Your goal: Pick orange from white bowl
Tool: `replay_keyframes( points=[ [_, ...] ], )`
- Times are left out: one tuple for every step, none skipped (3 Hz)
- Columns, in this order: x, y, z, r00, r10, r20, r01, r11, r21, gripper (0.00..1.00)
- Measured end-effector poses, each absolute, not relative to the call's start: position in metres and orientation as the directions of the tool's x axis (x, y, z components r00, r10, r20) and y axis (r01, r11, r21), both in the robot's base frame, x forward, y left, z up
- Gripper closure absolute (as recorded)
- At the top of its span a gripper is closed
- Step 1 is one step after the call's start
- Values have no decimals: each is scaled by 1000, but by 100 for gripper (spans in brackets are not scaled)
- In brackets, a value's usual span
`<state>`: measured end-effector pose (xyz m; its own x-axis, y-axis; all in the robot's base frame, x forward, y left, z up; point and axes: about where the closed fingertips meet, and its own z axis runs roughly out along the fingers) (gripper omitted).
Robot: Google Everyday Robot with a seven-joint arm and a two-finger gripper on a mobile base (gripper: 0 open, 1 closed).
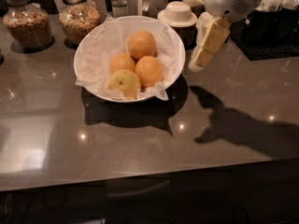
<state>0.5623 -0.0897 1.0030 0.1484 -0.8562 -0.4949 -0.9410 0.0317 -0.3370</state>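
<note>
Looking down on a dark, glossy counter (pixel 140 143). Finding the bowl (pixel 79 55) sitting on it, left of centre and toward the far side, lined with crumpled white paper (pixel 98 43) that is spilling over the near rim. Counting four fruits lying inside, packed close together. Seeing the orange (pixel 142 45) resting farthest back, pressing against a second orange (pixel 122 62) at its near left and a third orange (pixel 149 71) at its near right. Seeing a yellow-green fruit (pixel 124 82) lying nearest of all, against the near rim, with its dimple facing up. Finding the gripper (pixel 199 62) hanging in the air just right of the bowl, outside the rim and clear of the fruits, pale cream and slanting down toward the left. Tracing it back to a rounded white arm (pixel 229 1) reaching in from the far right corner. Noting that the gripper is open. Noticing the arm's shadow (pixel 233 120) falling across the counter to the near right of the bowl. Spotting two glass jars standing beyond the bowl: the left jar (pixel 28 24) at the far left edge and the right jar (pixel 79 17) just behind the bowl's far left rim, both holding brownish grainy contents. Spotting an upturned cream bowl (pixel 177 14) sitting just beyond the far right rim, between the bowl and the arm. Making out a black mat (pixel 271 41) lying at the far right.
</note>
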Motion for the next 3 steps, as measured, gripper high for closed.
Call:
replay_keyframes(
  points=[
    [596, -65, 1007, 175, -797, -579, -932, 55, -357, 0],
    [596, -65, 1007, 175, -797, -579, -932, 55, -357, 0],
    [605, -45, 1006, 193, -769, -610, -920, 74, -385, 0]
  ],
)
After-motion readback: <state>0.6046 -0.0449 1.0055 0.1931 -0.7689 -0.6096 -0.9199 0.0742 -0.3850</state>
